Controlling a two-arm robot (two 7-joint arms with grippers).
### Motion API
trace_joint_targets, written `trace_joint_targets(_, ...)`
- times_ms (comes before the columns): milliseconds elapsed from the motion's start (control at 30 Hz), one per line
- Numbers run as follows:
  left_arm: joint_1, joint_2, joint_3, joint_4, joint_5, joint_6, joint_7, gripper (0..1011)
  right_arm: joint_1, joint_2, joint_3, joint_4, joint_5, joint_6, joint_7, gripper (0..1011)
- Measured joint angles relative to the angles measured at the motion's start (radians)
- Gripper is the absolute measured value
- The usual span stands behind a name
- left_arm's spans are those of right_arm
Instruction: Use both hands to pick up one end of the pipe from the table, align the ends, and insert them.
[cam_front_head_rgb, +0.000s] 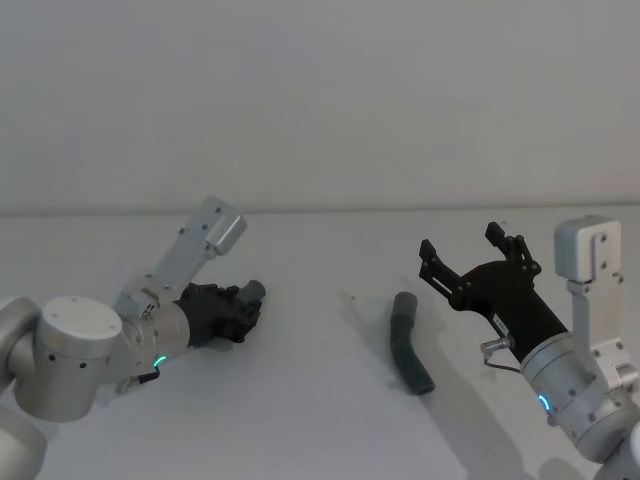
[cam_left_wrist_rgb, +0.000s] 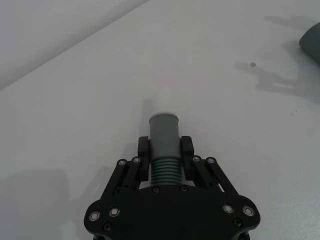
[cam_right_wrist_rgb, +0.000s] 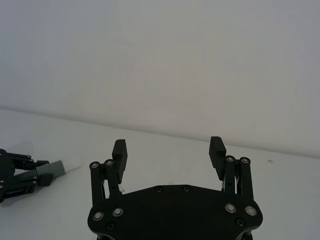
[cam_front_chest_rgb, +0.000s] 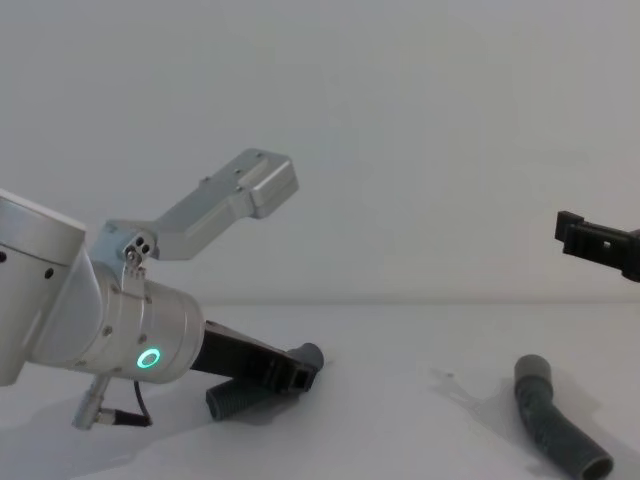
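- Left gripper (cam_left_wrist_rgb: 165, 150) closest in, at 8 o'clock of the head view. Fingers (cam_left_wrist_rgb: 187, 147) clamped on either side of the straight piece (cam_left_wrist_rgb: 164, 172), gripping the ribbed part just behind the smooth cuff (cam_left_wrist_rgb: 164, 130).
- Cuff and white tip (cam_right_wrist_rgb: 72, 164) poking out ahead of those fingers, aimed toward 2 o'clock across the table (cam_front_head_rgb: 320, 430).
- Tail of the straight piece low in the chest view, close over the surface. Cannot tell whether touching it or just clear.
- Right gripper (cam_front_head_rgb: 462, 242) at 4 o'clock of the head view, fingers spread wide, nothing between them. Raised well above the tabletop, going by the chest view.
- Bent piece (cam_front_head_rgb: 408, 350) lying flat on the table at 7 o'clock of the right gripper's fingertips: near, but apart from them, untouched.
- Bent piece at roughly 4 o'clock of the straight piece, the two well apart, bare table between.
- Progress, as a judgement: early. One half secured on the left side; other half not yet grasped; no alignment, no insertion.
- Left to do, by the look of it: lower and close the right gripper on the bent piece, lift it, turn its open end to face the white tip, bring both together, push home.
- Likely snag: bend in the second piece, so facing the ends square may need a wrist turn.
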Motion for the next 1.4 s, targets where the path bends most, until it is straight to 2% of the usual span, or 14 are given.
trace_joint_targets(233,-0.001,0.000,0.001,0.001,0.001,0.000,-0.001,354,0.002,-0.001,0.000,0.001,0.000,0.009,0.001,999)
trace_joint_targets(467,-0.001,0.000,0.001,0.002,0.001,0.000,-0.002,354,0.008,-0.001,0.000,0.000,0.004,0.068,0.004,999)
trace_joint_targets(667,-0.001,0.000,0.001,0.002,0.001,0.000,-0.002,354,0.015,0.003,-0.003,-0.012,0.014,0.164,0.007,999)
trace_joint_targets(733,-0.001,0.000,0.001,0.002,0.001,0.000,-0.002,354,0.017,0.003,-0.004,-0.014,0.014,0.175,0.007,999)
trace_joint_targets(800,-0.001,0.000,0.001,0.002,0.001,0.000,-0.003,354,0.022,0.005,-0.010,-0.021,0.016,0.228,0.008,999)
trace_joint_targets(900,-0.001,0.000,0.001,0.002,0.001,0.000,-0.003,354,0.027,0.006,-0.016,-0.027,0.018,0.266,0.010,999)
trace_joint_targets(1200,-0.001,0.000,0.001,0.002,0.001,0.000,-0.003,354,0.058,0.001,-0.068,-0.042,0.020,0.438,0.024,997)
trace_joint_targets(1400,-0.001,0.000,0.001,0.002,0.001,0.000,-0.003,354,0.073,-0.006,-0.097,-0.036,0.013,0.499,0.029,999)
